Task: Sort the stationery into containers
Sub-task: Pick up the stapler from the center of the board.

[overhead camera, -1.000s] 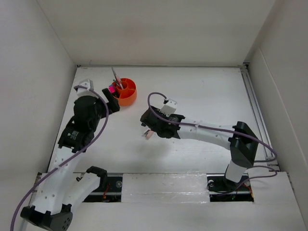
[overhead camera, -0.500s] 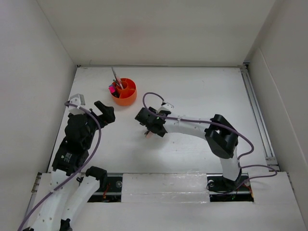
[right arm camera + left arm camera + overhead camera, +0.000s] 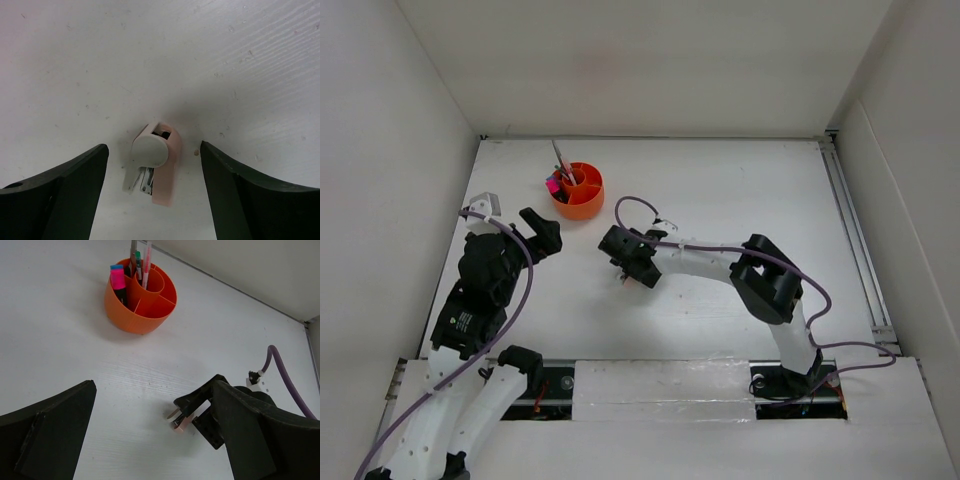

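Note:
A small pink and white stapler [image 3: 156, 167] lies on the white table, also seen in the left wrist view [image 3: 181, 423]. My right gripper [image 3: 152, 146] is open and hangs right over it, one finger on each side, not touching; it also shows in the top view [image 3: 626, 268]. The orange tub [image 3: 582, 204] stands near the back, a bit left of centre. It holds pink- and blue-capped markers [image 3: 119, 281] in an outer section and pens [image 3: 141, 261] in the central cup. My left gripper [image 3: 544, 236] is open and empty, below and left of the tub [image 3: 142, 315].
White walls enclose the table on the left, back and right. A rail [image 3: 850, 230] runs along the right edge. The right arm's purple cable [image 3: 630, 205] loops just right of the tub.
My left gripper has drawn back from the tub toward the near side. My right gripper has shifted slightly left and settled over the stapler.

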Robot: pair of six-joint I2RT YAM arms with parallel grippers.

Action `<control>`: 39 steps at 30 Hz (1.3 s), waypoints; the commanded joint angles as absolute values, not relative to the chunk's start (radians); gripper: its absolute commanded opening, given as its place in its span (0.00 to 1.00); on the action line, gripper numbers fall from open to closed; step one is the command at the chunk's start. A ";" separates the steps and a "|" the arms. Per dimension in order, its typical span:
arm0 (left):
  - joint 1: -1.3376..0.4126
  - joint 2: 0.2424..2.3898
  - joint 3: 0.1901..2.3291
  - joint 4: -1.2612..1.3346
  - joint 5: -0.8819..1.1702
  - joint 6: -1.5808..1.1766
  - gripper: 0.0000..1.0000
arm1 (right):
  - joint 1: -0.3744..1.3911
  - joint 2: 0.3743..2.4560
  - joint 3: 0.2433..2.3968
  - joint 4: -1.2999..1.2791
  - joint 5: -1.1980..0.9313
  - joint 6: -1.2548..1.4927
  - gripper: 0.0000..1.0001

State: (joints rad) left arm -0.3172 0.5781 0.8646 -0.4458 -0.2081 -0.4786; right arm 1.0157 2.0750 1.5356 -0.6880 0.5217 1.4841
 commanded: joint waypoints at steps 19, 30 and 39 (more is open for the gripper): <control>-0.314 0.552 0.885 -0.411 -0.176 -0.471 1.00 | 1.020 2.098 1.491 -0.699 0.485 1.549 0.00; -0.331 0.532 0.854 -0.331 0.154 -0.387 1.00 | 1.009 1.778 1.413 -0.602 0.650 1.225 0.00; -0.331 0.583 0.755 -0.126 0.511 -0.491 1.00 | 0.973 1.491 1.324 -0.411 0.595 0.986 0.00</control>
State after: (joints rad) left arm -0.3264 0.5774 0.7918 -0.2733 0.3470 -0.4335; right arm 0.9958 1.5333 1.3418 -0.5148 0.5941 1.0954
